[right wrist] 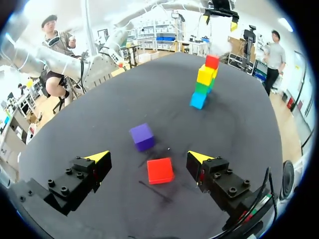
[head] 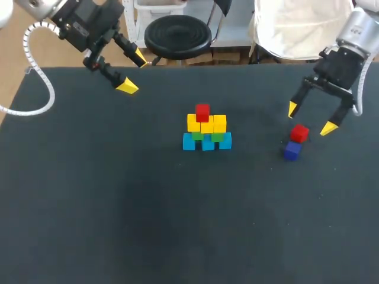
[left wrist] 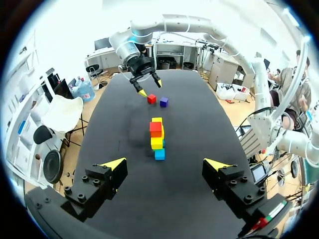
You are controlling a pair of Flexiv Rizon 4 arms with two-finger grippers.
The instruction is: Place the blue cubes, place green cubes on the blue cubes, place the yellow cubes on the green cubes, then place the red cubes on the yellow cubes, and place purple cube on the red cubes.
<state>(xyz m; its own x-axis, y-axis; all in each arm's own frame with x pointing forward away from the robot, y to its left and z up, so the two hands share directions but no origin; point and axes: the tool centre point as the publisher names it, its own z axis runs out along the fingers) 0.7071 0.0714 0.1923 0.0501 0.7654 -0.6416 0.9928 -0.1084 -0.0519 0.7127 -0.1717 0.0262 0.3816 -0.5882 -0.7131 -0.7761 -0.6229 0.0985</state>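
Spanning the whole scene: dark tabletop [head: 118,207]. Mid-tabletop stands a cube pyramid [head: 206,131], with blue cubes [head: 189,142] in the bottom row, green cubes [head: 217,137] on them, yellow cubes [head: 219,123] above and one red cube [head: 202,112] on top. Left pincer [head: 133,73] sits over the far left corner, fingers spread, holding nothing, well apart from the pyramid. Right pincer [head: 310,118] is right of the pyramid, fingers spread, hovering over the loose red cube [head: 299,133]. The right wrist view puts that cube between the yellow tips, neither touching it. Purple cube [head: 292,150] lies on the tabletop just beside it, a small gap between them.
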